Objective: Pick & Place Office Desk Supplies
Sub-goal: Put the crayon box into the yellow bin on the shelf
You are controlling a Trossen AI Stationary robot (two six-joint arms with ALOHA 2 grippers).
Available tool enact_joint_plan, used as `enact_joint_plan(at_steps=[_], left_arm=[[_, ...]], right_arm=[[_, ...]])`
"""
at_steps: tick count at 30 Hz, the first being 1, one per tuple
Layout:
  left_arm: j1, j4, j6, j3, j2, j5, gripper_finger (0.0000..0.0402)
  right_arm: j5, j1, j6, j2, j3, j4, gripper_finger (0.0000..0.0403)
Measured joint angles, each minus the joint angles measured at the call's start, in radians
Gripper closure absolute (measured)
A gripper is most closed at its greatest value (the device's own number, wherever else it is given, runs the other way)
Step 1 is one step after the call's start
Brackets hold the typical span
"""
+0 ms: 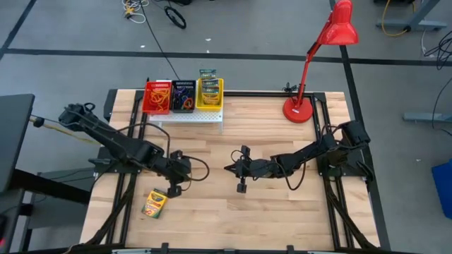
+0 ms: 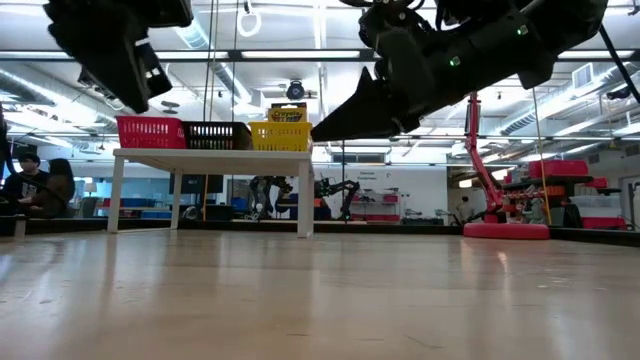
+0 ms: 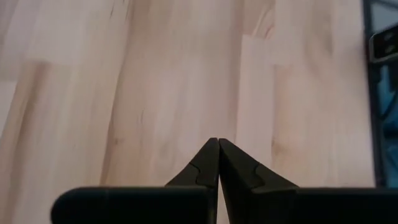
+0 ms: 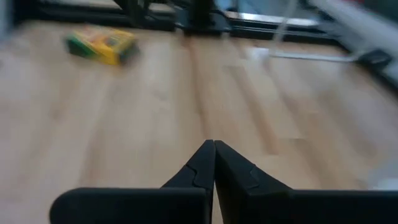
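A: Where do we find the supplies?

B: One crayon box (image 1: 155, 202) lies flat on the table (image 1: 282, 212), near the front left corner. Another crayon box (image 1: 208, 86) stands in the yellow basket (image 1: 219, 94) on the white perforated stand (image 1: 189, 117) at the table's back edge. Beside it, the black basket (image 1: 183, 97) holds small elastic loops (image 1: 185, 103), and the red basket (image 1: 157, 97) holds rubber bands (image 1: 158, 103).

A: And our arms?

B: The left end effector (image 1: 174, 188) hovers just beside the loose crayon box, clenched on nothing. The right end effector (image 1: 241, 185) hangs over the table's middle, also clenched and empty.
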Motion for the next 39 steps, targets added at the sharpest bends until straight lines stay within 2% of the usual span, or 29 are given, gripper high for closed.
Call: enact_joint_plan(at_steps=[4, 9, 13, 22, 25, 31, 36, 39], left_arm=[[0.0, 0.071, 0.002, 0.0, 0.0, 0.0, 0.0388], [0.001, 0.162, 0.011, 0.0, 0.0, -0.004, 0.0388], [0.002, 0.237, 0.008, 0.0, 0.0, -0.047, 0.0388], [0.007, 0.489, -0.026, 0.001, 0.0, -0.075, 0.0388], [0.006, 0.487, -0.088, 0.001, 0.0, -0.079, 0.0388], [0.014, 0.505, -0.023, 0.001, 0.0, -0.089, 0.0388], [0.014, 0.524, -0.062, 0.001, 0.0, -0.127, 0.0388], [0.021, 0.392, -0.027, 0.002, -0.001, -0.074, 0.0391]], right_arm=[[-0.151, -0.011, 0.067, 0.01, 0.016, 0.067, 0.0393], [-0.179, 0.006, 0.06, 0.044, 0.062, 0.006, 0.0396], [-0.219, 0.013, 0.032, 0.045, 0.062, 0.002, 0.0397], [-0.202, 0.011, 0.003, 0.036, 0.063, -0.047, 0.0396], [-0.195, 0.011, 0.002, 0.036, 0.063, -0.056, 0.0396], [-0.193, 0.011, -0.008, 0.036, 0.063, -0.075, 0.0399], [-0.193, 0.011, -0.016, 0.036, 0.063, -0.077, 0.0397], [-0.193, 0.011, -0.016, 0.036, 0.063, -0.088, 0.0397]])
